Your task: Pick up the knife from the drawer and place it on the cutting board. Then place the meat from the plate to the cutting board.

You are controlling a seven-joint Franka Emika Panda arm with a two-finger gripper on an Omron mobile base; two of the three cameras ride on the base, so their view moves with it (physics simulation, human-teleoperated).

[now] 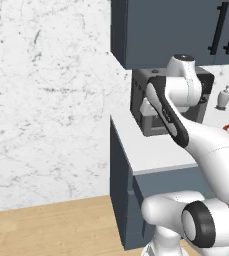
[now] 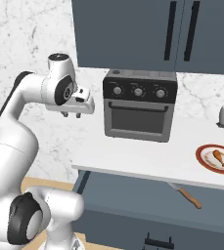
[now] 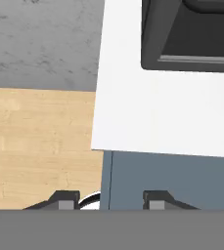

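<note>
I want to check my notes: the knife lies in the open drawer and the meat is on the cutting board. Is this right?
Not quite. The knife does lie in the open drawer, but the meat is on the red-rimmed plate, not on a cutting board. The right base view shows it.

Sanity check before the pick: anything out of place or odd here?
Nothing spilled or damaged. The drawer stands open with the knife lying diagonally in it. The meat sits on the plate. The gripper hangs empty above the counter's left end.
</note>
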